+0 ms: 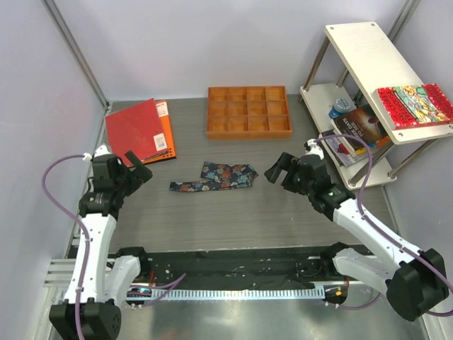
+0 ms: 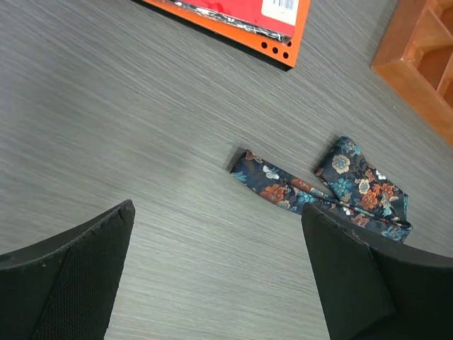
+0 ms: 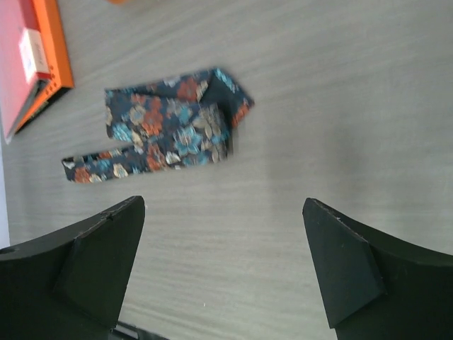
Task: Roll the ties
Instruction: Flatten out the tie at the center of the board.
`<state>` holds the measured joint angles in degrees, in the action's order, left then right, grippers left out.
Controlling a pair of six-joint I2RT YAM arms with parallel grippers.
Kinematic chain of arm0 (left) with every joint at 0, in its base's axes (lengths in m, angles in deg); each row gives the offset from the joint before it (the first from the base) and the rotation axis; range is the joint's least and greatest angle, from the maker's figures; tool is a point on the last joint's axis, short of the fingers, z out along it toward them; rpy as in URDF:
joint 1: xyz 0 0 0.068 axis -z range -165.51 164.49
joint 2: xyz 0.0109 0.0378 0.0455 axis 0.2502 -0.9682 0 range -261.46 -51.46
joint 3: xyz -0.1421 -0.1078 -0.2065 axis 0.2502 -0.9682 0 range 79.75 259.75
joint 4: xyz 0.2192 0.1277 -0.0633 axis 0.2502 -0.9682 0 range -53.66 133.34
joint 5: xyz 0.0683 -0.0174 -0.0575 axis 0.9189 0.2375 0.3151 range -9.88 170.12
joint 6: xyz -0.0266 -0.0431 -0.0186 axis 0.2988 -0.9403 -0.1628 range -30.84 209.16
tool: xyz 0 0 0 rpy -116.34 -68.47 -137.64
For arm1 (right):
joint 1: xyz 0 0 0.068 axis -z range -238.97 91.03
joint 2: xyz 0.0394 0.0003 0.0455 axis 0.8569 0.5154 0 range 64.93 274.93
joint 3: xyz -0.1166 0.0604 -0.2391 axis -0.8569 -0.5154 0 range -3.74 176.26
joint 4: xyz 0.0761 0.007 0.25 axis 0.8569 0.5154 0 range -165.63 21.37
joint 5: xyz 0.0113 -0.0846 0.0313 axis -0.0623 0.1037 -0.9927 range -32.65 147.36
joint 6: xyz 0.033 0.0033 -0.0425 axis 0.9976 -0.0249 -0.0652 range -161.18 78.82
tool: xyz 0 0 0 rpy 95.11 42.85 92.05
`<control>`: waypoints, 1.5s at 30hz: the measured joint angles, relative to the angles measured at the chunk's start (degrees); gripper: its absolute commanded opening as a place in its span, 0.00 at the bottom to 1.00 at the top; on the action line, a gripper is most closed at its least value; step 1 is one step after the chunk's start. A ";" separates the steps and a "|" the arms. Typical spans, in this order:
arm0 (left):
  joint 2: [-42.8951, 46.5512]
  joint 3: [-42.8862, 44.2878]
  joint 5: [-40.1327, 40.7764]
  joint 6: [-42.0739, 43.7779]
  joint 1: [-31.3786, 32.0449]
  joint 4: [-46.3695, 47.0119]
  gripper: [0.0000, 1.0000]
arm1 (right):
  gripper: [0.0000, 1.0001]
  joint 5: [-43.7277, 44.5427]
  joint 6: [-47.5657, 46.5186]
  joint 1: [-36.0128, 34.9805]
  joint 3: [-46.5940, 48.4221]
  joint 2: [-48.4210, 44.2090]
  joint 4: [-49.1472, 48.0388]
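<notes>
Well, from my seat I read this as the start: nothing is rolled yet. The tie (image 1: 212, 177) lies flat on the worktop (image 1: 283, 212), about the middle of the top view and at 6 o'clock from the wooden tray (image 1: 248, 133), well apart from it. Its wide end is doubled over itself on the 3 o'clock side, while the narrow tail runs out toward 9 o'clock and ends free.

My left hand (image 1: 139, 167) hangs above the worktop with its fingers spread fully and nothing between them; the tie sits at roughly 3 o'clock from it, near but not touching. My right hand (image 1: 278, 166) is just as wide and equally empty, with the tie at 9 o'clock, just beside its fingertips.

I take the flanking pose as deliberate: one hand for each end, so one can pin the fabric while the other turns it. The red book (image 1: 134, 127) at 11 o'clock from the tie is clear of the work.
</notes>
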<state>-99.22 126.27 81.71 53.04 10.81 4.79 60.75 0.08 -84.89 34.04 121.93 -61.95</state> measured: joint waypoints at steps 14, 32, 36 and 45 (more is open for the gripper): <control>0.85 0.26 -0.20 -1.86 0.00 -2.97 0.99 | 1.00 8.81 9.62 -16.00 -4.02 2.64 4.39; -6.12 -7.69 -3.78 -4.02 0.00 4.81 0.62 | 0.98 10.67 12.96 -17.55 -13.70 -0.11 1.05; -9.01 -8.87 -5.31 -4.26 0.00 8.50 0.49 | 0.97 10.80 13.16 -17.70 -15.69 -0.17 -0.59; -16.74 -11.89 -7.98 -4.39 1.92 18.64 0.47 | 0.94 11.41 13.09 -17.92 -19.30 0.90 -9.88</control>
<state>-115.97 114.38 73.73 48.64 12.73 23.44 72.16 13.17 -102.81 14.74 122.82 -71.83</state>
